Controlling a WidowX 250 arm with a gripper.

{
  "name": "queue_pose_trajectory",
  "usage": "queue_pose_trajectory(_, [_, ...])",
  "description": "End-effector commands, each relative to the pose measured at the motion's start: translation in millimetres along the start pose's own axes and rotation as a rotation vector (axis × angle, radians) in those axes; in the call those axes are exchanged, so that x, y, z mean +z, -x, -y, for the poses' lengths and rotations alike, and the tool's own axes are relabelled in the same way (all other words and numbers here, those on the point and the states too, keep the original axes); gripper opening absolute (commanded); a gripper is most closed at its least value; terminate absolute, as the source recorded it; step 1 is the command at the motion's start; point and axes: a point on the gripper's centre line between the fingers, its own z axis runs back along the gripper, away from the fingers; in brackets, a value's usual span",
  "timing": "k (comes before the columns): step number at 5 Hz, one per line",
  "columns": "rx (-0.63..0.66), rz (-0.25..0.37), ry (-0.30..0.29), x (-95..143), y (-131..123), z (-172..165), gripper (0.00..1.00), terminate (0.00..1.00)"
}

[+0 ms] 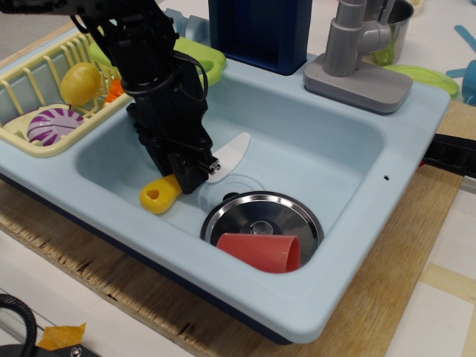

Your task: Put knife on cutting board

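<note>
From my remote station I see the gripper (195, 168) positioned inside the light blue sink basin (312, 149), near its left side. Its black jaws are clamped on the knife (195, 175) at the junction of handle and blade. The yellow handle (161, 195) projects down and to the left of the jaws, with the hole in its end visible. The white blade (229, 155) projects up and to the right. The knife sits tilted, blade end higher than handle end; I cannot tell whether the handle tip touches the basin floor.

The cutting board (201, 59) lies on the rear left rim of the sink, behind the arm, which covers much of it. Only its lime-green right end is clearly visible, next to the dark blue box (260, 30). The knife is well apart from the board.

Other items in view:
- A round metal lid (262, 219) lies flat on the basin floor, just right of the knife.
- A red cup (260, 251) lies on its side, resting on the front edge of the lid.
- A pale yellow dish rack (30, 82) occupies the left compartment and holds a yellow fruit (79, 82), an orange item (114, 89) and a purple-and-white striped piece (52, 123).
- A grey faucet (357, 52) stands on the rear right rim
</note>
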Motion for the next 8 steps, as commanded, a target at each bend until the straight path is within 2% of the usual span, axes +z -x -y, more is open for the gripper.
queue_pose_trajectory(1, [-0.042, 0.02, -0.071, 42, -11, 26, 0.0, 0.0])
queue_pose_trajectory(2, [-0.038, 0.028, -0.086, 57, -11, 31, 0.0, 0.0])
queue_pose_trajectory(3, [-0.086, 0.08, -0.105, 75, -11, 35, 0.0, 0.0])
queue_pose_trajectory(4, [-0.122, 0.087, -0.128, 96, -18, 29, 0.0, 0.0])
queue_pose_trajectory(5, [-0.217, 0.134, -0.139, 111, -32, 12, 0.0, 0.0])
queue_pose_trajectory(7, [-0.371, 0.163, -0.173, 132, -55, -22, 0.0, 0.0])
queue_pose_trajectory(8, [-0.399, 0.147, -0.15, 126, -56, -43, 0.0, 1.0])
